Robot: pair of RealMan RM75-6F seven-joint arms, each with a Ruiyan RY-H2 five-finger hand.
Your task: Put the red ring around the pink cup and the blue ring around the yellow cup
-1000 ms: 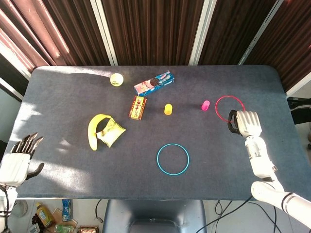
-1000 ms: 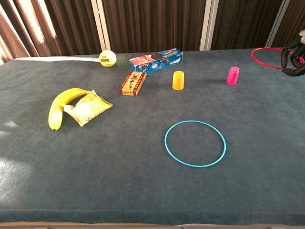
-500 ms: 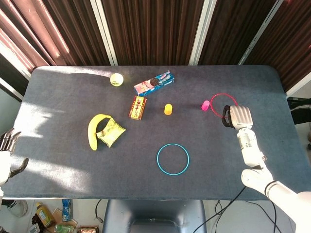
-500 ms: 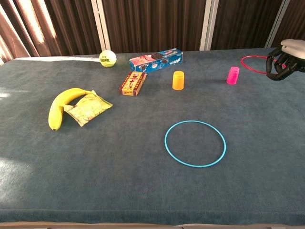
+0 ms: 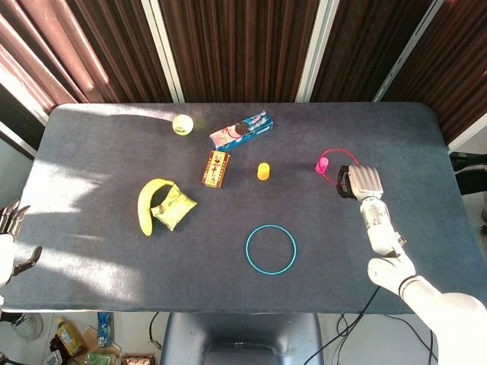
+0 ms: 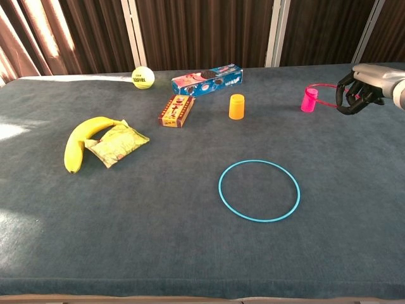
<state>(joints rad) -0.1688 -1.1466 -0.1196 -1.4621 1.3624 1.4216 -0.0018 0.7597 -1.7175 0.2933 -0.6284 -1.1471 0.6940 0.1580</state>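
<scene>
Head view first: my right hand (image 5: pixel 362 182) holds the red ring (image 5: pixel 332 157), its fingers (image 5: pixel 346 185) clamped on the near edge of it. The far edge of the ring reaches the pink cup (image 5: pixel 323 163), and I cannot tell if it already goes around the cup or only touches it. The yellow cup (image 5: pixel 263 170) stands to the left of the pink one, well apart. The blue ring (image 5: pixel 270 249) lies flat on the surface (image 5: pixel 99 251), nearer to me, with nothing inside it. Farther left I see a small red box (image 5: pixel 216 168), a cookie box (image 5: pixel 242 130), a tennis ball (image 5: pixel 183 124), and a banana (image 5: pixel 148 204) touching a yellow snack bag (image 5: pixel 173 206). My left hand (image 5: pixel 9 247) is at the left edge, off the surface, fingers apart and holding nothing.

Chest view: the right hand (image 6: pixel 362 92) is above the surface with the red ring (image 6: pixel 323 89) tilted, its low end at the pink cup (image 6: pixel 309 100). The yellow cup (image 6: pixel 236 106) stands upright between the red box (image 6: pixel 176 111) and the pink cup. The blue ring (image 6: pixel 259 190) lies in front, apart from both cups. The left hand does not show in this view.
</scene>
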